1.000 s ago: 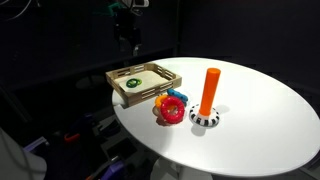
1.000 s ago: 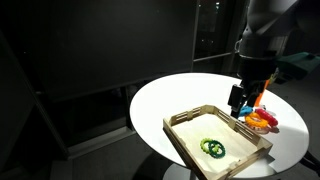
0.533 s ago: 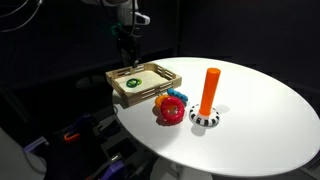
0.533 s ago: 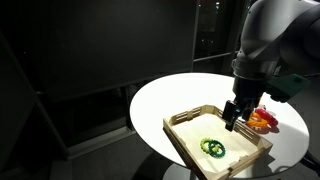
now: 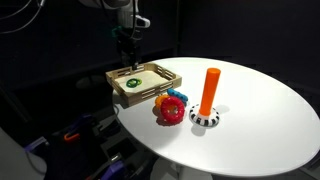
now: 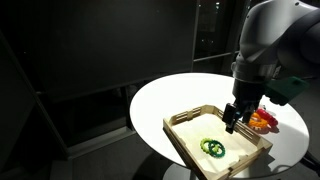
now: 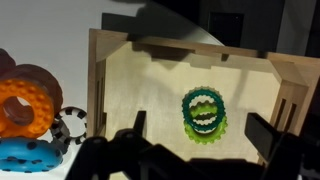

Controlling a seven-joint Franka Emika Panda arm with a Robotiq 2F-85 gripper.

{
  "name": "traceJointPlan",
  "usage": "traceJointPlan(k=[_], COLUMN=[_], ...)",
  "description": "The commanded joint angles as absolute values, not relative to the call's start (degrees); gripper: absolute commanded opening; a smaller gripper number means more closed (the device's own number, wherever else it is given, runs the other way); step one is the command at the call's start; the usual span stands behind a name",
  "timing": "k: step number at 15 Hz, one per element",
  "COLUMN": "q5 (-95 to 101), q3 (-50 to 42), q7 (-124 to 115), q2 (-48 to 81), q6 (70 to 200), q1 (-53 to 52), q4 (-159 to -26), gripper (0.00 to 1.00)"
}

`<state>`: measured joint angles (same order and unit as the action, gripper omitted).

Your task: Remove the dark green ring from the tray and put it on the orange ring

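Wide open, the gripper [image 6: 231, 122] hangs over the tray [image 7: 98, 80]. In the wrist view the dark green ring [image 7: 204, 102] sits centre-right, with the orange ring [image 7: 18, 108] far left.

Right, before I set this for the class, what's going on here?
The robot's gripper hovers open and empty over the wooden tray. The dark green ring lies inside the tray, overlapping a lighter green ring, not yet grasped. The orange ring sits outside the tray, beside a blue ring.
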<state>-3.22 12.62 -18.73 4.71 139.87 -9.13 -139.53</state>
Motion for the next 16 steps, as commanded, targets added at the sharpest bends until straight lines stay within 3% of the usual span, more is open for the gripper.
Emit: traceJointPlan(k=[1, 16], q5=[-0.1, 4.3], q3=[11.2, 6.4], q7=[-21.1, -24.2], q2=[7.8, 19.4], q6=[142.3, 154.4], q1=[-10.5, -17.1], q4=[-138.5, -136.4], gripper=[1.0, 1.0])
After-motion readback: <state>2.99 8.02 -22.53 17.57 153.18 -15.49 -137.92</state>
